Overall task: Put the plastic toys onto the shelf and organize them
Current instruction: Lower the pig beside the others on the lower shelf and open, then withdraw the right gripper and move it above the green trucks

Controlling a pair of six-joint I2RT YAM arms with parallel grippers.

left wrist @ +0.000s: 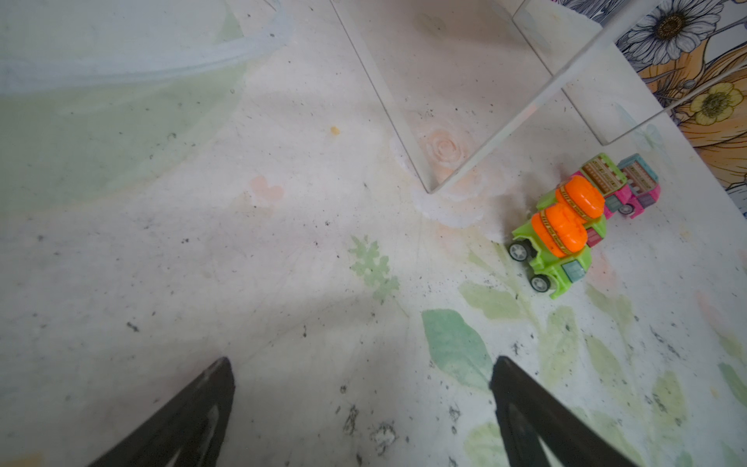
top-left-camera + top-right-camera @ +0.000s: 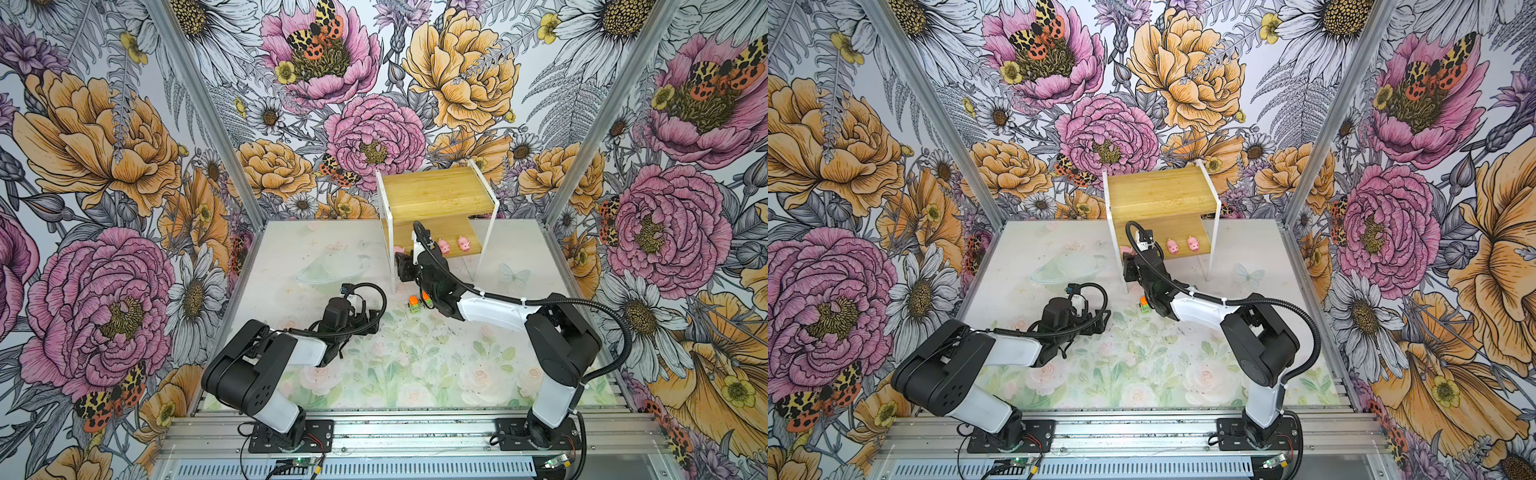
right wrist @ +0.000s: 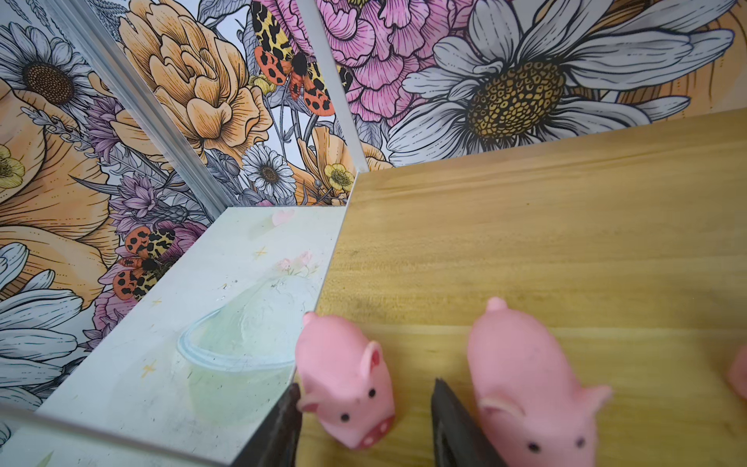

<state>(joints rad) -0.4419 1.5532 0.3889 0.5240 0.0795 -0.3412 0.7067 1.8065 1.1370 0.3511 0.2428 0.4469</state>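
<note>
The shelf point(image 2: 436, 191) point(image 2: 1158, 191) stands at the back of the mat, its top board bare. In a top view, three pink pigs point(image 2: 444, 246) point(image 2: 463, 243) point(image 2: 400, 249) show on its lower board. My right gripper point(image 3: 366, 386) is open at the left end of that board point(image 3: 525, 242). One pig point(image 3: 343, 384) stands between its fingers, with a clear gap on one side. A second pig point(image 3: 529, 388) stands just outside them. Two green trucks point(image 1: 553, 242) point(image 1: 578, 198) and two pink trucks point(image 1: 606, 182) point(image 1: 638, 186) huddle on the mat in front of the shelf. My left gripper point(image 1: 362, 362) hovers open over bare mat, holding nothing.
The shelf's white side frame point(image 1: 388, 101) comes down to the mat close to the trucks. In both top views my right forearm point(image 2: 490, 309) hangs over the trucks and hides most of them. Flowered walls point(image 2: 124, 166) enclose the mat on three sides.
</note>
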